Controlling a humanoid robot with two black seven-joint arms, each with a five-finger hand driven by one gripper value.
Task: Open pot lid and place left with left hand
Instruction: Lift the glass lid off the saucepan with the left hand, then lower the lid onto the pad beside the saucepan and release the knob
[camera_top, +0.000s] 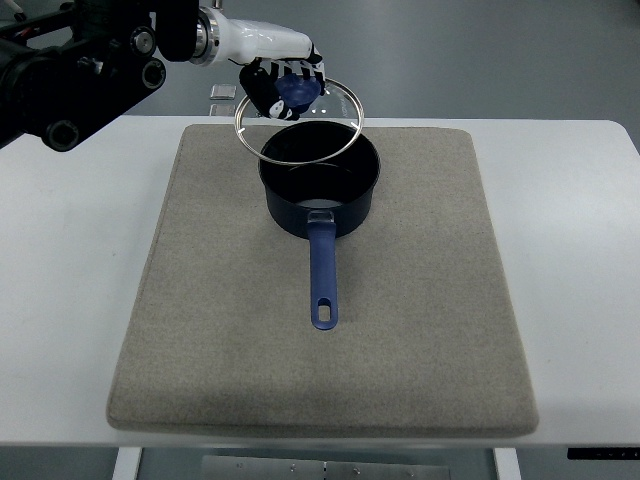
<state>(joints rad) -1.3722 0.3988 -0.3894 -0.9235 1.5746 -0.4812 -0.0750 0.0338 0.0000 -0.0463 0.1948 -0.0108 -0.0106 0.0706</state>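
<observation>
Lid (300, 122) gripped by left hand (283, 84), tilted above pot (320, 185)

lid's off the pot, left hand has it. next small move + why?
Probably carry the lid leftward. The left hand grips its blue knob, yet its rim overlaps the pot; the mat on the left looks bare for setting down.

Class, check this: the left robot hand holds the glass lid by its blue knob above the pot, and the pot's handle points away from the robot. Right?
Not quite. The top view shows the handle pointing toward the robot. The left robot hand does hold the lid by its knob above the pot.
</observation>
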